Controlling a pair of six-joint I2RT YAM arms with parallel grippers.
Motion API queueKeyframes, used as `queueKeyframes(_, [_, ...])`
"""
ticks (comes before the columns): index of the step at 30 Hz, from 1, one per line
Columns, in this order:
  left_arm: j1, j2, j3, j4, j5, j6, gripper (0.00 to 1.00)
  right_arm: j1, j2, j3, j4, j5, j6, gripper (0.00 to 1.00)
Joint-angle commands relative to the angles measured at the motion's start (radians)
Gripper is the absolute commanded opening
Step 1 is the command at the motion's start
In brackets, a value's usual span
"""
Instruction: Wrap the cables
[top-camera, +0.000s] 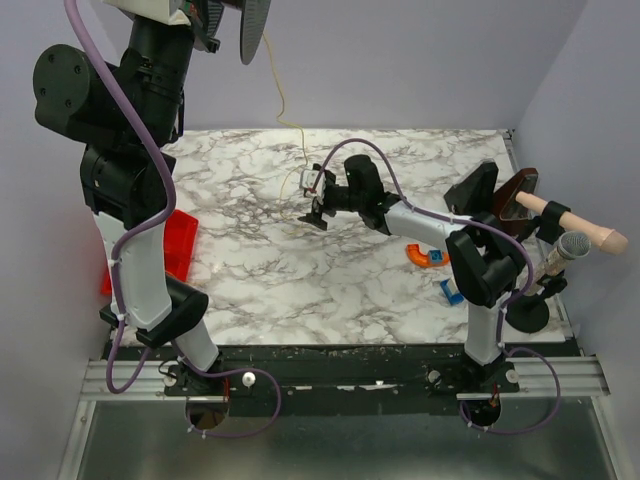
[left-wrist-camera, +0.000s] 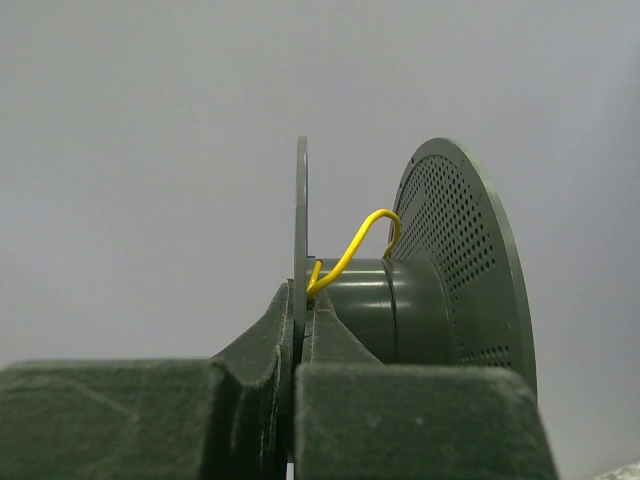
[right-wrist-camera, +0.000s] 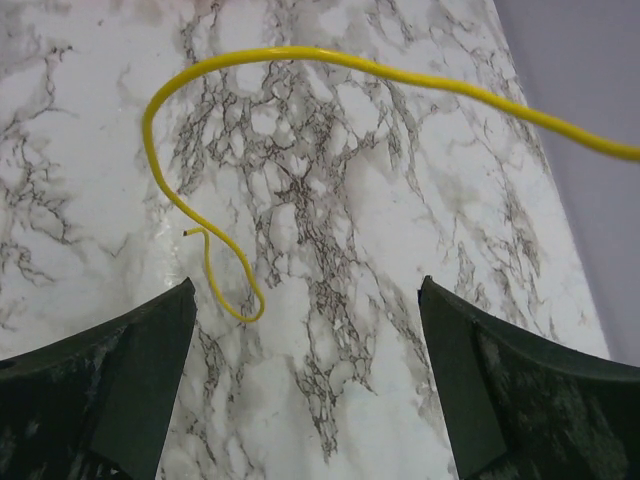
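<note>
The yellow cable (top-camera: 281, 100) hangs from a dark green spool (top-camera: 255, 30) held high at the back left and drops to the marble table (top-camera: 260, 280). My left gripper (left-wrist-camera: 300, 300) is shut on the spool's thin flange (left-wrist-camera: 301, 220). The cable (left-wrist-camera: 350, 255) hooks over the hub (left-wrist-camera: 380, 300) there. My right gripper (top-camera: 313, 200) is open and empty, low over the table's middle. In the right wrist view the cable (right-wrist-camera: 400, 75) curves across the table ahead of my open right gripper (right-wrist-camera: 305, 300). Its free end (right-wrist-camera: 188, 232) curls near the left finger (right-wrist-camera: 130, 380), untouched.
A red bin (top-camera: 180, 240) sits at the left behind my left arm. An orange piece (top-camera: 420, 255) and a blue piece (top-camera: 450, 292) lie at the right. A stand with a wooden handle (top-camera: 580, 225) and a grey tool (top-camera: 565, 250) is at the right edge.
</note>
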Motion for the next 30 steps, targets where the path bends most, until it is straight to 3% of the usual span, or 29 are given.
queueKeyframes(1, [-0.021, -0.019, 0.017, 0.128, 0.0, 0.056, 0.0, 0.004, 0.031, 0.072, -0.181, -0.01, -0.223, 1.0])
queueKeyframes(6, [-0.035, -0.017, 0.013, 0.159, -0.007, 0.089, 0.0, 0.018, 0.028, 0.077, -0.227, -0.079, -0.202, 1.0])
queueKeyframes(12, [-0.051, -0.01, 0.008, 0.172, -0.012, 0.101, 0.0, 0.033, 0.082, 0.132, -0.181, 0.033, -0.078, 0.99])
queueKeyframes(18, [-0.067, -0.017, -0.029, 0.203, -0.023, 0.124, 0.0, 0.045, 0.083, 0.146, -0.141, -0.059, -0.088, 0.98])
queueKeyframes(22, [-0.081, -0.019, -0.032, 0.209, -0.023, 0.144, 0.0, 0.079, 0.085, 0.129, -0.15, -0.035, -0.127, 0.93])
queueKeyframes(30, [-0.088, -0.026, -0.042, 0.232, -0.058, 0.176, 0.0, 0.085, 0.08, 0.146, -0.27, -0.056, -0.191, 0.2])
